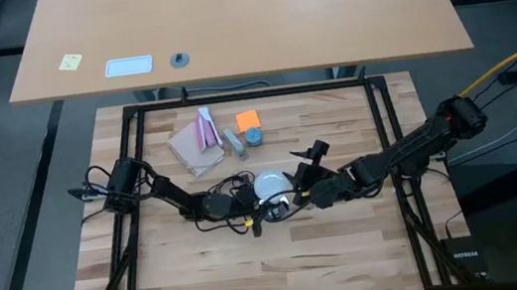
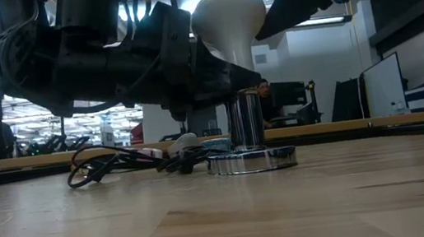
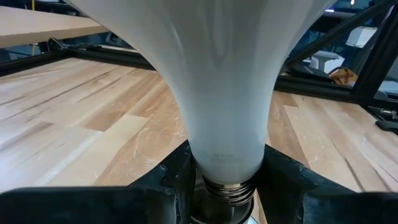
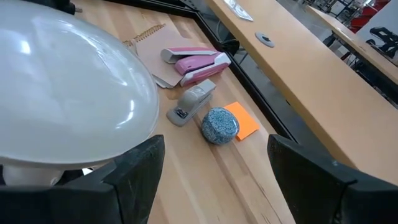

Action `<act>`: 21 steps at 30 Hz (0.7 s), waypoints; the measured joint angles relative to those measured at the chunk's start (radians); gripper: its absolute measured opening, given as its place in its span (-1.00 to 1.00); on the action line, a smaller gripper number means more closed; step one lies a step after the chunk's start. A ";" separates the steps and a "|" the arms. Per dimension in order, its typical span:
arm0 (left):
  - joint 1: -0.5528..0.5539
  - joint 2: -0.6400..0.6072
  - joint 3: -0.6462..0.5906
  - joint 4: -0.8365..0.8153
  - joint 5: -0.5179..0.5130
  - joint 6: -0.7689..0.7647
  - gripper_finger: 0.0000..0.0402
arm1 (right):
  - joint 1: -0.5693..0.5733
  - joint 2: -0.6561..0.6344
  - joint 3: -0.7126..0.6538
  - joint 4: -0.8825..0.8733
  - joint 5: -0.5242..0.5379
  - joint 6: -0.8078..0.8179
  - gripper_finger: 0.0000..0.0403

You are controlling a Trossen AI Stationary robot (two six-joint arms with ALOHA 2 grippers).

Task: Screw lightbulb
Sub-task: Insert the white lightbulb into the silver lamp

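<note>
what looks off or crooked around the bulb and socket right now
Nothing stands out. The frosted white globe lightbulb stands upright, its screw base entering the round silver socket flat on the wooden table. The left gripper is shut on its neck; the right gripper is open beside the globe.

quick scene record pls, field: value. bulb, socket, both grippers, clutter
bulb: white lightbulb upright, screw base down in the socket, threads partly showing
socket: round silver socket on the wooden table, near the middle
left gripper: left gripper, jaws shut on the bulb's neck just above the threads
right gripper: right gripper, jaws open, beside the bulb's globe, not gripping
cord: black cable lying by the socket
clutter: pink stapler, grey stapler, notepad, blue-grey round piece, orange sticky note, all at the far side
</note>
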State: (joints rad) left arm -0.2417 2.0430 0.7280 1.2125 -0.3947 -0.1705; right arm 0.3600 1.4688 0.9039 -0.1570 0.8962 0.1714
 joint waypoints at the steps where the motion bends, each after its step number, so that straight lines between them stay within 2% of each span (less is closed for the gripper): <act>1: 0.000 0.000 0.000 -0.001 -0.001 0.005 -0.37 | 0.000 0.000 0.000 0.000 -0.006 -0.003 0.45; 5: 0.000 -0.002 0.000 -0.001 -0.011 0.026 -0.37 | 0.001 0.000 0.000 -0.005 -0.091 -0.026 0.45; 10: 0.001 -0.033 0.000 -0.045 -0.021 0.043 -0.37 | 0.001 -0.005 0.000 -0.002 -0.138 -0.026 0.45; 21: -0.014 -0.043 0.000 -0.120 -0.029 0.042 -0.37 | 0.001 -0.005 -0.001 -0.005 -0.138 -0.026 0.45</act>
State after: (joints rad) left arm -0.2554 1.9995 0.7277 1.0925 -0.4234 -0.1280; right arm 0.3611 1.4639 0.9031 -0.1619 0.7582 0.1455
